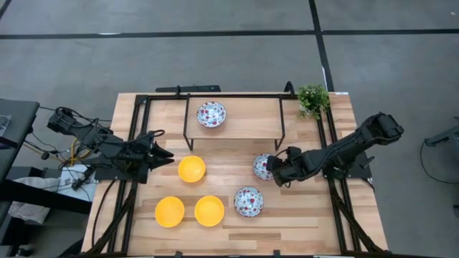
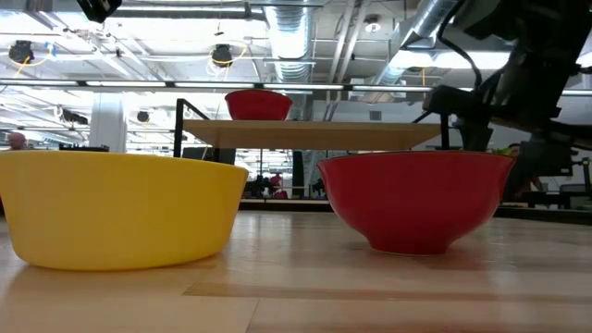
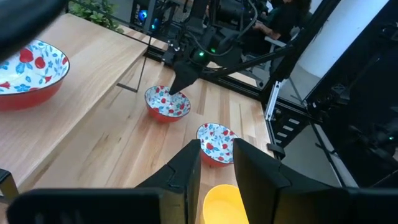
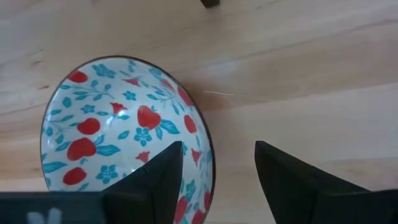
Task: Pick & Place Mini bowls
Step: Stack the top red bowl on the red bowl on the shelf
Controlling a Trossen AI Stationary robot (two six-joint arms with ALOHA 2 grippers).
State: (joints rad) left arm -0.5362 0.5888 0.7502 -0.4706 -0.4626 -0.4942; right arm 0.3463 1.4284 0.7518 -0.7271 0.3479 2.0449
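Observation:
Three yellow mini bowls (image 1: pixel 191 169) (image 1: pixel 169 211) (image 1: pixel 209 210) rest on the wooden table. One floral bowl (image 1: pixel 211 114) sits on a raised shelf. Another floral bowl (image 1: pixel 248 201) stands near the front. My right gripper (image 1: pixel 275 170) is open at the third floral bowl (image 1: pixel 262 166), at its side toward the table's right. In the right wrist view (image 4: pixel 217 171) one finger is over the bowl's inside and one is outside its rim (image 4: pixel 208 155). My left gripper (image 1: pixel 169 156) hovers left of the far yellow bowl, narrowly open and empty (image 3: pixel 217 168). My right gripper straddles the floral bowl's rim (image 4: pixel 210 163), coming from the table's right and slanting down. I cannot tell whether either finger touches the bowl. The bowl stands upright on the table.
A black-framed wooden shelf (image 1: pixel 244 122) stands at the table's far middle. A small green potted plant (image 1: pixel 313 99) is at the far right corner. Black frame rails (image 1: pixel 133 136) run along both table sides. Bare wood lies at the front right.

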